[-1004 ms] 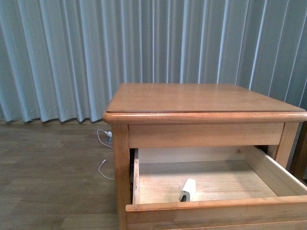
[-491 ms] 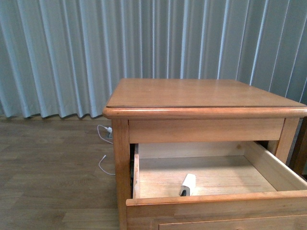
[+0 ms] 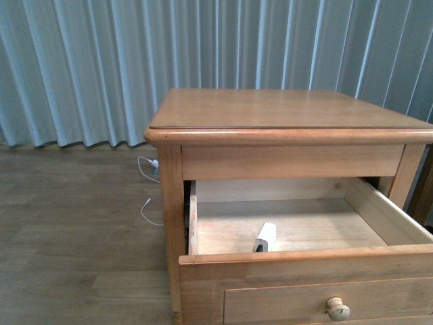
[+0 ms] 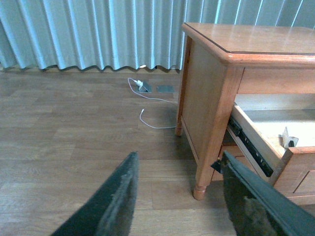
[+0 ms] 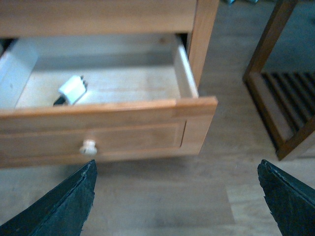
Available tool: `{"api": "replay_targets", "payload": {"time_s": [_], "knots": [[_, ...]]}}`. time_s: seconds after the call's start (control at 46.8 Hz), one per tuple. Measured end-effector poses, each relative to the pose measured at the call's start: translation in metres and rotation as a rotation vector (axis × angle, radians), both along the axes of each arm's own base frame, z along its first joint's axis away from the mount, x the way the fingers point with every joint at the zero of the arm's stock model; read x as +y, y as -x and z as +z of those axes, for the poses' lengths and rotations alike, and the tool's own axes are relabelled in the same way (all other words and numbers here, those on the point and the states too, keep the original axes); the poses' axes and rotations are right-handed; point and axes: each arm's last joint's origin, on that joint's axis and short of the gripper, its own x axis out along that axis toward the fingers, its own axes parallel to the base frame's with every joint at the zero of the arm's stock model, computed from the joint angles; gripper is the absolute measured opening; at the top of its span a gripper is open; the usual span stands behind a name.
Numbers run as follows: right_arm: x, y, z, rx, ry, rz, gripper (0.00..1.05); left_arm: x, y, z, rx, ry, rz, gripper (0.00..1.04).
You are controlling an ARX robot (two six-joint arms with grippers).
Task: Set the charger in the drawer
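Beyond the right gripper's (image 5: 176,169) wide-spread, empty jaws, the drawer (image 5: 123,132) stands open from the nightstand (image 3: 270,108), its round pale knob (image 5: 88,147) just ahead of one finger. Farther in, on the pale wood floor near the drawer's front wall, lies the charger (image 5: 73,89), a white cube with black cable beside it. The left gripper's (image 4: 179,162) jaws are likewise apart, holding nothing; past them a thin white cord (image 4: 147,98) trails over the wooden floor (image 4: 74,128).

White charger (image 3: 265,236) inside open drawer (image 3: 304,264)
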Motion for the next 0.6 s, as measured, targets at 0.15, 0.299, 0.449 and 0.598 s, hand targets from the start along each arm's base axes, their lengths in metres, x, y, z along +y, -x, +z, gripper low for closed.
{"api": "replay_targets", "payload": {"time_s": [0.15,0.299,0.449,0.598], "knots": [[0.005,-0.021,-0.008,0.167,-0.009,0.070,0.97,0.000,0.000,0.000,0.000,0.000,0.000,0.84],[0.013,-0.045,-0.010,0.212,0.022,0.105,0.97,0.000,0.000,0.000,0.000,-0.002,0.000,1.00],[0.021,-0.073,-0.018,0.276,0.031,0.145,0.97,0.000,0.000,0.000,0.000,-0.002,0.000,0.99],[0.032,-0.102,-0.033,0.345,0.029,0.170,0.97,0.000,0.000,0.000,0.000,-0.002,0.000,0.99]]}}
